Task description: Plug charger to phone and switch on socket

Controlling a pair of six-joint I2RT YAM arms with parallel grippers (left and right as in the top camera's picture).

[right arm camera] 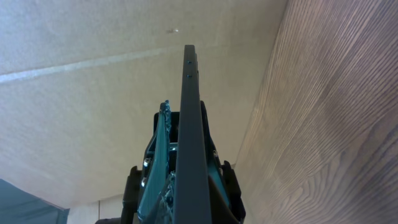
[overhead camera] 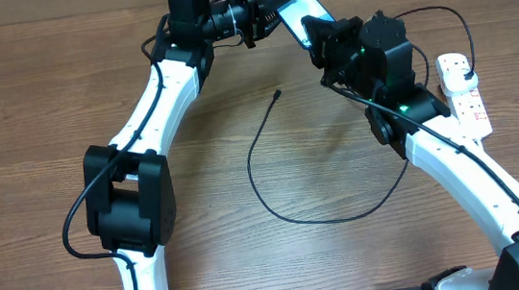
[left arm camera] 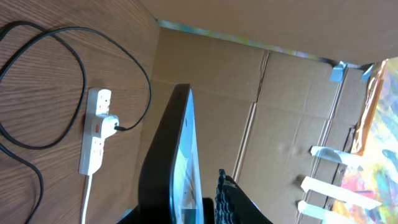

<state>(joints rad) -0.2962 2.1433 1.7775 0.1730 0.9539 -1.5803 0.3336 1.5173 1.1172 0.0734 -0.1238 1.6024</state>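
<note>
Phone (overhead camera: 308,7) raised above worktop (overhead camera: 43,110): left pincer (overhead camera: 274,8) narrow around one end, grip cannot be told; right pincer (overhead camera: 318,37) clamped on the other. Charger (overhead camera: 250,170) lies below, tip free; socket (overhead camera: 465,94) far right.

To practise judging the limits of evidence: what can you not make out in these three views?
1. Overhead: the phone is partly covered by the left gripper and right gripper; its screen text is too small to read.
2. Left wrist: the phone is edge-on and cut off by the bottom edge; whether the fingers clamp it is unclear.
3. Power strip switches: too small in both the left wrist and overhead views; on or off is unreadable.
</note>
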